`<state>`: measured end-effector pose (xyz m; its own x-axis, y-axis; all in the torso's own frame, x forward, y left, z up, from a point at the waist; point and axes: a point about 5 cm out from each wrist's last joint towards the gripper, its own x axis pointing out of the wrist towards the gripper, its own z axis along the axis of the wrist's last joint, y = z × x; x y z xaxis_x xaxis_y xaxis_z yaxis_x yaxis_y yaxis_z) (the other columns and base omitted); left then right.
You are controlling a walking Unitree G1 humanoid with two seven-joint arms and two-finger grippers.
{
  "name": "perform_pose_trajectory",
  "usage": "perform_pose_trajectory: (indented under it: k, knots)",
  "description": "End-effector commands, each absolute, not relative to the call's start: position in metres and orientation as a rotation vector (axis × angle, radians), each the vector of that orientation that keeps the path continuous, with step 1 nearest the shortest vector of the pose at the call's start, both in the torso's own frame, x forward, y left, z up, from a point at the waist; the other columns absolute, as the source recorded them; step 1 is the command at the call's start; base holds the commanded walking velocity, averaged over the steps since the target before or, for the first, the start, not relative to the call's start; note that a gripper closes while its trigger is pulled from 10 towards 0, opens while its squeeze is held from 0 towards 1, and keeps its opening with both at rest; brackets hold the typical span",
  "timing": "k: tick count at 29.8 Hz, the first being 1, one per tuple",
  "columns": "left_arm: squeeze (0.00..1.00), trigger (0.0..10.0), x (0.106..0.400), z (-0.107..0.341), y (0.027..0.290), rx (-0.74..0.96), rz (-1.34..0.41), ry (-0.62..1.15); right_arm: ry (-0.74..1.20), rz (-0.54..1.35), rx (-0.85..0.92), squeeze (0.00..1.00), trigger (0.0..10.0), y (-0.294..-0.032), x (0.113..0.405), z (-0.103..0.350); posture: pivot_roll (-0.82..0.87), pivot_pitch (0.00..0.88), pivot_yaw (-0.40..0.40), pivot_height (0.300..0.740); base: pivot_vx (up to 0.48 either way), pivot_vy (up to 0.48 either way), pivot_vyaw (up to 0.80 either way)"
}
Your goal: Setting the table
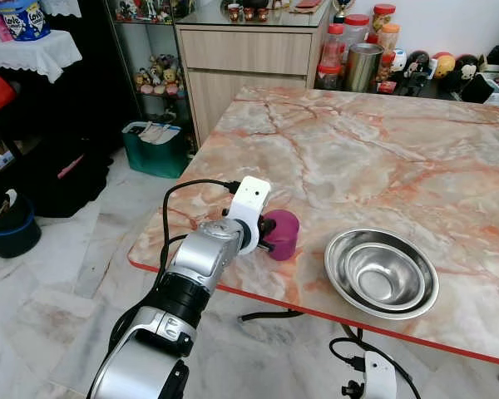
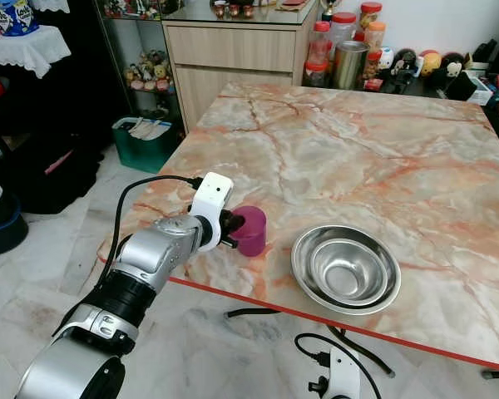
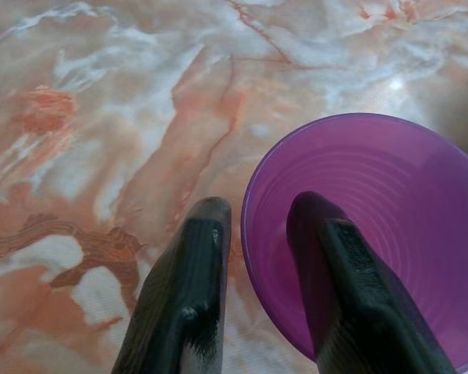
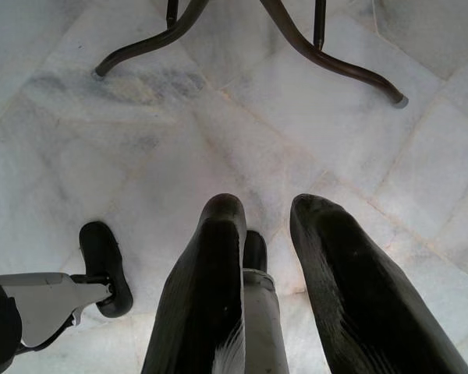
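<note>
left gripper (image 3: 253,234) – jaws stand apart astride the purple cup (image 1: 281,233) rim, one finger inside | cup – on table (image 1: 382,158), just beside steel bowl (image 1: 381,272) | right gripper (image 4: 265,234) – hangs idle, jaws apart

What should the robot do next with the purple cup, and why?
Probably keep the left gripper open and draw back. The purple cup stands upright on the marble table beside the steel bowls, so it looks placed. One finger is inside the cup and the other outside its wall, so pulling away while gripping could tip it.
</note>
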<state>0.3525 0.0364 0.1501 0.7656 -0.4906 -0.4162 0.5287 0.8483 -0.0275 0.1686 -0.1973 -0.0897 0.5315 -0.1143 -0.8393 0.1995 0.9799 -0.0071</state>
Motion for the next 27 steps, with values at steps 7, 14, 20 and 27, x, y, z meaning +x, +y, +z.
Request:
perform_pose_trajectory:
  k: [7,14,20,27]
  knots:
    - [0.0,10.0,0.358,0.168,0.035,0.092,-0.55,0.358,0.988,-0.192,0.102,0.0,10.0,-0.195,0.169,-0.09,0.11,0.0,0.045,0.728,0.0,0.0,0.0]
    - [0.0,10.0,0.361,0.189,0.037,0.073,-0.549,0.294,0.988,-0.188,0.101,0.0,10.0,-0.195,0.17,-0.09,0.12,0.0,0.04,0.728,0.0,0.0,0.0]
    - [0.0,10.0,0.366,0.207,0.045,0.05,-0.519,0.223,0.987,-0.189,0.102,0.0,10.0,-0.195,0.171,-0.089,0.12,0.0,0.035,0.728,0.0,0.0,0.0]
    - [0.0,10.0,0.38,0.244,0.114,-0.055,-0.223,-0.052,0.976,-0.191,0.1,0.0,10.0,-0.196,0.176,-0.087,0.12,0.0,0.016,0.728,0.0,0.0,0.0]
